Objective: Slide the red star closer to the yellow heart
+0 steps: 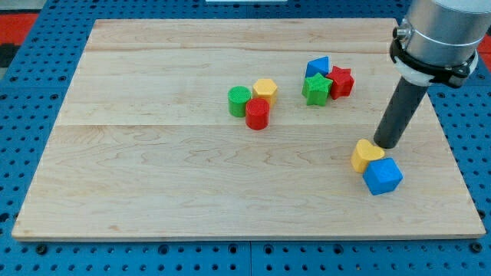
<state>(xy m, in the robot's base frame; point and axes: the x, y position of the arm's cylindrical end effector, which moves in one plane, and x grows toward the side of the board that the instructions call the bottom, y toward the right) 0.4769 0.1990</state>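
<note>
No legible writing. Eight blocks, all singles, including red star upper right and yellow heart lower right. My tip touches the heart; there are no fingers.

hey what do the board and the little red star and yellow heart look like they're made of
Board: pale wood, visible grain and plank seams, matte. Red star and yellow heart: probably plastic, with solid uniform colour and a faint sheen; possibly painted. My tip sits right beside the heart, on its upper right.

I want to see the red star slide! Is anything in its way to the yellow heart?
No block lies between the red star and the yellow heart. My tip sits beside the heart, near that path.
</note>
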